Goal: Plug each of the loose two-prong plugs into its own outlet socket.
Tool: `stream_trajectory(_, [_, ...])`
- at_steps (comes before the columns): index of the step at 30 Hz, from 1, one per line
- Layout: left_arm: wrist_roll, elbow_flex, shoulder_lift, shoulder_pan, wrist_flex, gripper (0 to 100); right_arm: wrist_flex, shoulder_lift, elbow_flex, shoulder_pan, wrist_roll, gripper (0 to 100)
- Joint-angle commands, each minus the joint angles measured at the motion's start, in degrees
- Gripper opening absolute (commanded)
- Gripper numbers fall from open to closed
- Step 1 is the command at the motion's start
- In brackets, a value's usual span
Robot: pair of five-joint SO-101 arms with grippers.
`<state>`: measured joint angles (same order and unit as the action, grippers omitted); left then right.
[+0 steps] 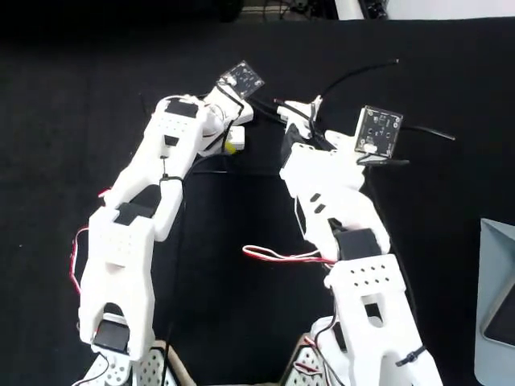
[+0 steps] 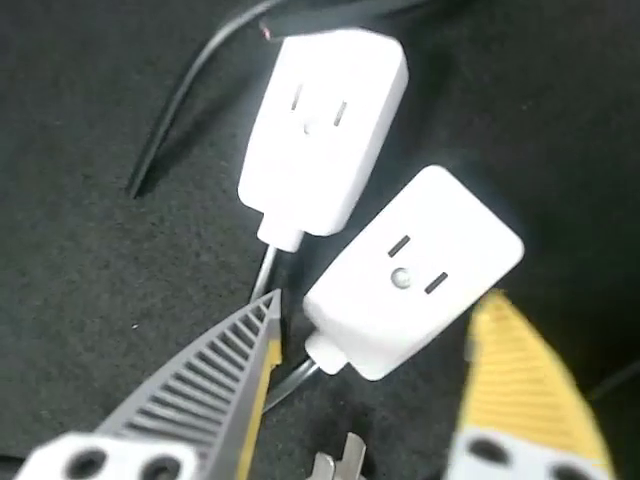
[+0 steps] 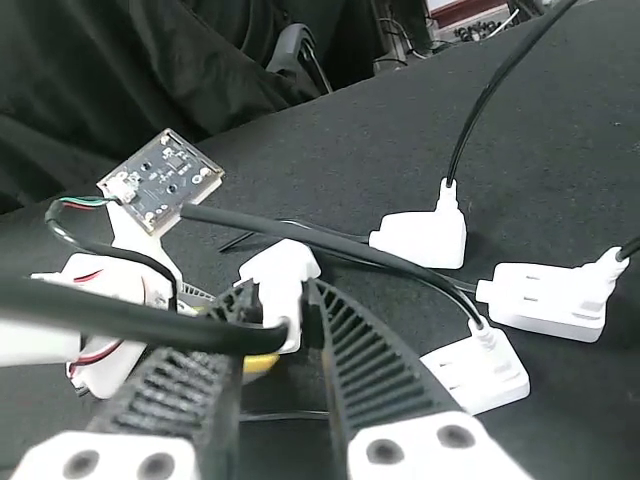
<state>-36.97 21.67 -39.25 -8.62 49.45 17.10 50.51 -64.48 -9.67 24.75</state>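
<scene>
Two white outlet sockets lie on the black cloth, one farther off (image 2: 322, 128) and one nearer (image 2: 415, 268). My left gripper (image 2: 375, 310) is open, and the cord end of the nearer socket sits between its grey finger (image 2: 215, 385) and yellow finger (image 2: 520, 390). A small metal piece (image 2: 338, 466) shows just below the socket. My right gripper (image 3: 282, 300) is shut on a white two-prong plug (image 3: 280, 272) with a black cord. In the high view the left gripper (image 1: 233, 137) and right gripper (image 1: 291, 121) stand close together at the far middle of the table.
More white outlet sockets lie beyond the right gripper: an angled one (image 3: 425, 235), a flat one (image 3: 552, 298) and a nearer one (image 3: 478, 370), with black cords (image 3: 500, 80) across the cloth. A grey tray (image 1: 495, 305) stands at the right edge.
</scene>
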Motion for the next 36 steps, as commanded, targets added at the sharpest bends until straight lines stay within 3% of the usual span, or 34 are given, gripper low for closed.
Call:
stream_trajectory(1, [-0.18,1.89,1.58,-0.57,-0.88,17,-1.23,1.27,0.48,0.53,0.44,1.1])
stream_trajectory(5, [-0.18,2.15,1.67,-0.31,0.09,7,-1.23,1.27,0.48,0.53,0.44,1.1])
stream_trajectory(8, [-0.18,2.86,1.67,-0.57,5.1,3,-1.23,1.27,0.4,0.53,0.44,1.1])
stream_trajectory(13, [-0.18,2.77,5.71,-0.66,13.63,3,-1.14,1.27,0.4,0.53,0.44,1.1])
stream_trajectory(17, [-0.18,-0.48,10.9,-0.48,16.0,3,-1.14,1.27,0.4,0.53,0.44,1.1])
stream_trajectory(22, [-0.18,-5.49,14.33,-0.04,12.75,6,-1.14,1.27,0.31,0.53,0.44,1.1])
stream_trajectory(24, [0.0,-6.81,14.07,0.66,10.37,14,-1.14,1.27,0.31,0.53,0.44,1.1])
stream_trajectory(29, [8.44,-9.27,12.75,4.79,0.09,30,-1.14,1.27,0.22,0.44,0.44,1.1])
stream_trajectory(36, [8.62,-8.92,9.85,8.84,-8.0,31,-1.14,1.27,0.22,0.44,0.44,1.1])
